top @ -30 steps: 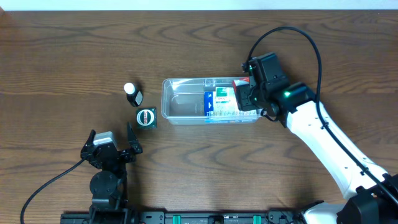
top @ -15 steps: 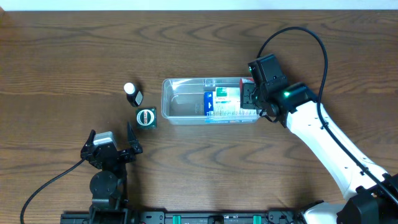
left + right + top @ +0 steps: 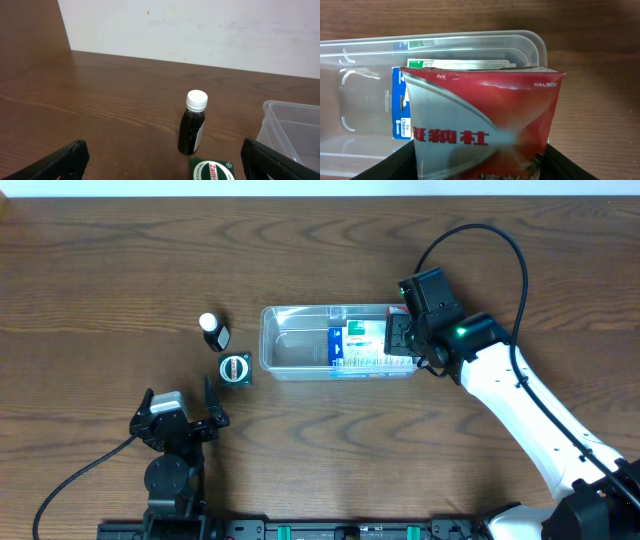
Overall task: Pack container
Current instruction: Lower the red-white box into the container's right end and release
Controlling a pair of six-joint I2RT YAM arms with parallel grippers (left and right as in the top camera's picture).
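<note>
- Left gripper (image 3: 181, 398) parked low at the counter's left, jaws spread wide, well apart from the dark bottle (image 3: 193, 125)
- Container (image 3: 265, 340) mid-counter, cartons (image 3: 358, 345) at its right end
- Right gripper (image 3: 402, 340) pitched down over that end, jaws flanking the red box (image 3: 485, 130); pinching or slack, cannot tell
- Recommended: seat the box fully inside the rim before withdrawing straight up

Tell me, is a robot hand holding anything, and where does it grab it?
The right gripper holds the red box by its two side faces, at the end of the tub. The left gripper holds nothing.
</note>
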